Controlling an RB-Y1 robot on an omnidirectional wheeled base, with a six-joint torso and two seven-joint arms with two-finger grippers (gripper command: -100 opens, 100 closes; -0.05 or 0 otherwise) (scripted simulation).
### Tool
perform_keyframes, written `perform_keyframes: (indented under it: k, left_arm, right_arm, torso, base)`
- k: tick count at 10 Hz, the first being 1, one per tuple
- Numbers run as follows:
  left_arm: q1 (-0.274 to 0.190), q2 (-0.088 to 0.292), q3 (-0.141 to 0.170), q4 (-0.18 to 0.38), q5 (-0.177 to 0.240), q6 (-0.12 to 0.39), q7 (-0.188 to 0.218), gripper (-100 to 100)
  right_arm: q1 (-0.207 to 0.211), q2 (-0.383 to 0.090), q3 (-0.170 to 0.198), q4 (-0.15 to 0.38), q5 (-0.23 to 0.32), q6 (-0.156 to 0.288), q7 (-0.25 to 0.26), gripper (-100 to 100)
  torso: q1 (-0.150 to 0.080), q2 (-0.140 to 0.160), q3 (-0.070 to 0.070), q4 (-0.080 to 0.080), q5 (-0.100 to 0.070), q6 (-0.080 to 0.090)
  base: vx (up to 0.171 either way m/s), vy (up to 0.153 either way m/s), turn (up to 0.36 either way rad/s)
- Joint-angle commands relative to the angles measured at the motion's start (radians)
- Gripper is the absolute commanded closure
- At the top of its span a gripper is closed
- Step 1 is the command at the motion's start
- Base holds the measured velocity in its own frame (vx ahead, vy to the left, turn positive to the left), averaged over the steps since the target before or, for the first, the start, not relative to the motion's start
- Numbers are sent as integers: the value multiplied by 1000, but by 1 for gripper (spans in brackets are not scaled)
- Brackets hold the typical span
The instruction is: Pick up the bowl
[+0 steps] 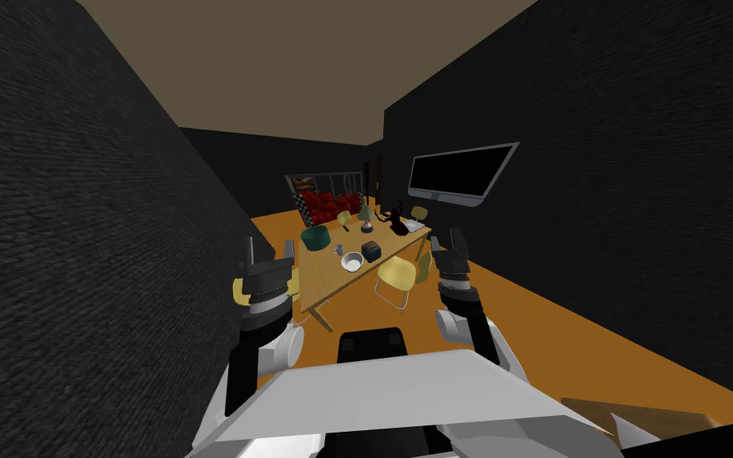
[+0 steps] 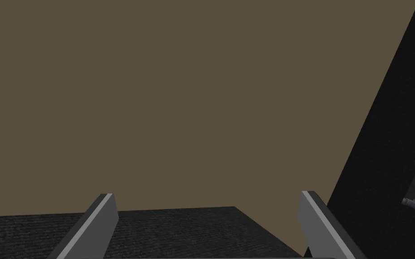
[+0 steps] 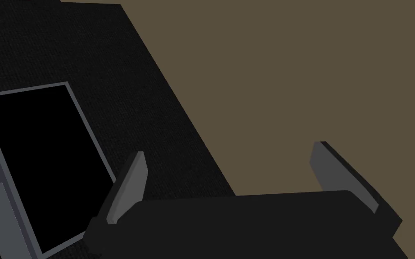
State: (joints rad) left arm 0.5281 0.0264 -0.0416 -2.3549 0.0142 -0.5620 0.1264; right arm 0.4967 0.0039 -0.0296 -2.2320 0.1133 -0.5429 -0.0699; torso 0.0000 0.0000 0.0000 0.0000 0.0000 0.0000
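Wooden table (image 1: 330, 278) with bowl (image 1: 352, 261), pot (image 1: 316, 237), box (image 1: 370, 251)

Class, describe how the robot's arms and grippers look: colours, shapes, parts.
The left arm and right arm are black with white joint shells and grey-banded wrists. The left gripper and right gripper are dark boxes, each with two thin, flat, light grey fingers.

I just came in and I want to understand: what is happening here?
The robot holds nothing. Its left gripper and right gripper are both open, raised in front of it and pointing upward. The bowl sits on the table ahead, beside a dark box and near a teal pot, well beyond both grippers. The pick-up has not yet begun.
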Motion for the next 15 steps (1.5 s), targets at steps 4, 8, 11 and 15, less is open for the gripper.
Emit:
perform_keyframes:
  k: [4, 8, 11, 15]
  left_arm:
    - [-93, 64, 20, 109, 32, 112, -9, -100]
    - [-179, 92, 35, 215, 53, 204, -17, -100]
    - [-248, 105, 45, 300, 66, 275, -24, -100]
    - [-325, 114, 55, 392, 78, 352, -31, -100]
  right_arm:
    - [0, 0, 0, 0, 0, 0, 0, 0]
    - [0, 0, 0, 0, 0, 0, 0, 0]
    - [0, 0, 0, 0, 0, 0, 0, 0]
    - [0, 0, 0, 0, 0, 0, 0, 0]
  torso:
    - [1, 5, 3, 1, 0, 0]
    - [1, 2, 1, 1, 0, 0]
    - [0, 1, 1, 0, 0, 0]
    - [-1, 0, 0, 0, 0, 0]
  base:
    - [-70, 3, 58]
    - [-42, 7, 36]
    - [-20, -1, 35]
    - [-14, -9, 19]
